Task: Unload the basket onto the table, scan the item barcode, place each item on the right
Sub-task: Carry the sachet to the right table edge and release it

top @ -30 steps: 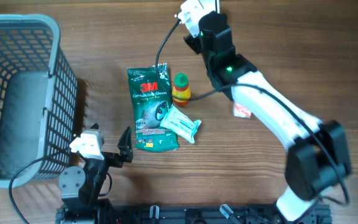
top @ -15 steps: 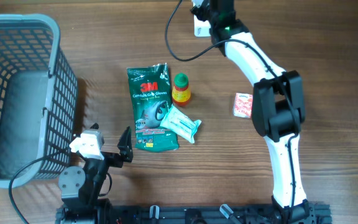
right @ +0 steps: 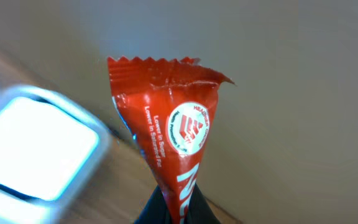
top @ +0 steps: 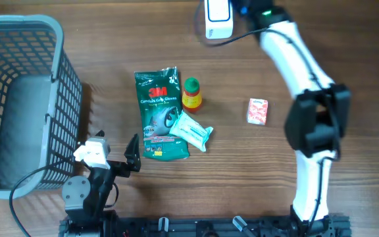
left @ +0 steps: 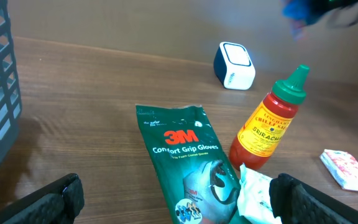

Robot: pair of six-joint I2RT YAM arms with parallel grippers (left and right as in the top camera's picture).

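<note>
Red sachet [right: 182, 130] lower end cut off; scanner [right: 36, 148] blurred, seemingly lit

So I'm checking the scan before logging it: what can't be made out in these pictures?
- Barcode on the red foil packet: none shows in the right wrist view; its lower end disappears into the right tool at the bottom edge.
- Print on the small pink box: too small overhead.

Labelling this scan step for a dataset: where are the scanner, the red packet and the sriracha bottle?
scanner [left: 235, 61]: left wrist view, white top face.
red packet [right: 188, 128]: right wrist view, round logo.
sriracha bottle [left: 263, 127]: left wrist view, printed label.
</note>
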